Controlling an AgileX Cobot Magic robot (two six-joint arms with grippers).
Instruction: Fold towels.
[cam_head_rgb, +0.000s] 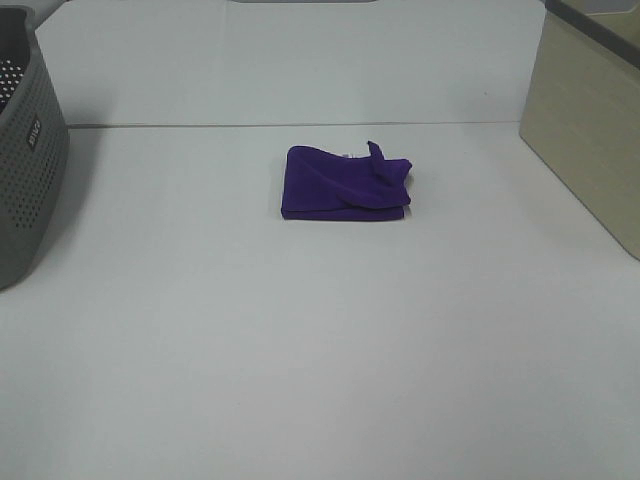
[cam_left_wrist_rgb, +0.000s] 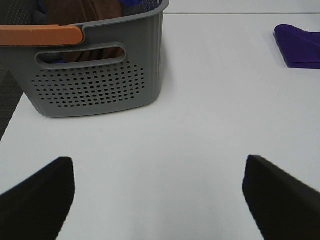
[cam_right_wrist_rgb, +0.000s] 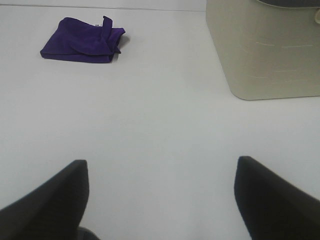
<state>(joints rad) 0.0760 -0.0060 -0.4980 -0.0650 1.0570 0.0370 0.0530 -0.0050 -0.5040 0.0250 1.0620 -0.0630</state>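
A deep purple towel (cam_head_rgb: 343, 185) lies folded into a small, slightly rumpled rectangle at the middle back of the white table (cam_head_rgb: 320, 340), with one corner sticking up at its right side. The left wrist view catches only its edge (cam_left_wrist_rgb: 300, 46); the right wrist view shows the whole towel (cam_right_wrist_rgb: 82, 41). My left gripper (cam_left_wrist_rgb: 155, 200) hovers open over bare table near the grey basket, far from the towel. My right gripper (cam_right_wrist_rgb: 160, 200) is open too, over bare table well short of the towel. Neither arm appears in the exterior high view.
A grey perforated basket (cam_head_rgb: 25, 170) with an orange handle (cam_left_wrist_rgb: 40, 35) stands at the left table edge, holding brown and blue cloths (cam_left_wrist_rgb: 80, 10). A beige bin (cam_head_rgb: 585, 150) stands at the right edge, also seen in the right wrist view (cam_right_wrist_rgb: 265, 50).
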